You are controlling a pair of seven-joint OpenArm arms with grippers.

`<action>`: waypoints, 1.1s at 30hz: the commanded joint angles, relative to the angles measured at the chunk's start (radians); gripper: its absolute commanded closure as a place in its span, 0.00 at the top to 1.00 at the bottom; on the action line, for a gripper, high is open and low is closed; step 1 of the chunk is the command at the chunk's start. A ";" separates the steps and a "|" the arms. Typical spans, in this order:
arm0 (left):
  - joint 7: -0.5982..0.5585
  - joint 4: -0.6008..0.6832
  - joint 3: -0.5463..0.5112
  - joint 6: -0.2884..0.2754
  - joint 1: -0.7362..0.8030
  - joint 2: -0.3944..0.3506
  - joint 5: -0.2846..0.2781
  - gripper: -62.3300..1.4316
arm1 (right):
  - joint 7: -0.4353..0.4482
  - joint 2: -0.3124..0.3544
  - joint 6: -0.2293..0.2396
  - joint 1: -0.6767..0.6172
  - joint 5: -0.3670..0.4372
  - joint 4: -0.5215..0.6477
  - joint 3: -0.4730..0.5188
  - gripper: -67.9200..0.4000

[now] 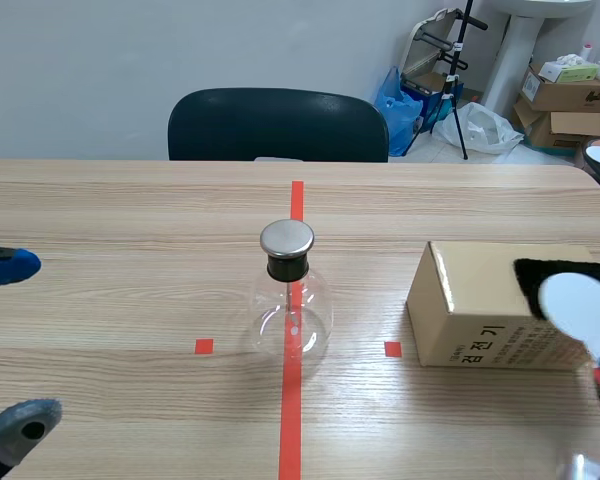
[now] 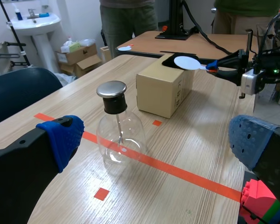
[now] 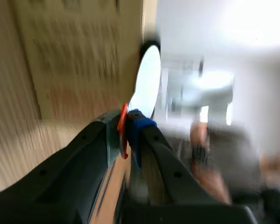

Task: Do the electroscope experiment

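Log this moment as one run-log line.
left pincer: open, flask ahead | right pincer: shut on white disc, over box | flask: upright on tape line, untouched

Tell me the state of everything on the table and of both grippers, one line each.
Electroscope flask: upright, metal cap on.
Cardboard box: closed, with a black pad on top.
White disc: held by its red handle over the black pad; contact unclear.
Left gripper: open, holding nothing.
Right gripper: shut on the White disc's handle.
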 commanded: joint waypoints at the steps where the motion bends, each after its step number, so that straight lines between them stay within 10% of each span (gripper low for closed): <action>1: -0.016 0.013 -0.010 0.001 0.005 0.002 -0.007 1.00 | -0.039 0.013 -0.051 -0.005 0.003 0.003 0.017 0.02; 4: -0.016 0.013 -0.010 0.001 0.014 0.003 -0.007 1.00 | 0.138 0.013 -0.051 0.002 -0.001 0.003 0.014 0.02; 8: -0.015 0.013 -0.010 -0.003 0.024 0.002 -0.007 1.00 | -0.012 0.012 -0.051 -0.008 0.025 0.003 0.014 0.02; 12: -0.015 0.013 -0.010 -0.005 0.024 0.003 -0.006 1.00 | 0.161 0.011 -0.051 0.001 0.008 0.003 0.008 0.02; 16: -0.012 0.013 -0.010 -0.006 0.024 0.002 0.000 1.00 | -0.011 0.007 -0.051 -0.015 0.028 0.003 0.012 0.02; 20: -0.012 0.013 -0.010 -0.007 0.024 0.002 0.009 1.00 | 0.193 0.007 -0.051 -0.008 0.021 0.003 0.013 0.02; 24: -0.012 0.013 -0.010 -0.007 0.024 0.002 0.010 1.00 | 0.000 0.007 -0.051 -0.016 0.025 0.003 0.019 0.02; 28: -0.011 0.013 -0.010 -0.014 0.024 0.002 0.012 1.00 | 0.168 0.005 -0.051 -0.008 0.009 0.004 0.019 0.02; 31: -0.011 0.013 -0.010 -0.014 0.024 0.001 0.012 1.00 | -0.025 0.001 -0.051 -0.011 0.028 0.003 0.021 0.02; 33: -0.011 0.013 -0.010 -0.014 0.024 0.000 0.012 1.00 | 0.022 0.002 -0.051 -0.014 0.008 0.003 0.021 0.02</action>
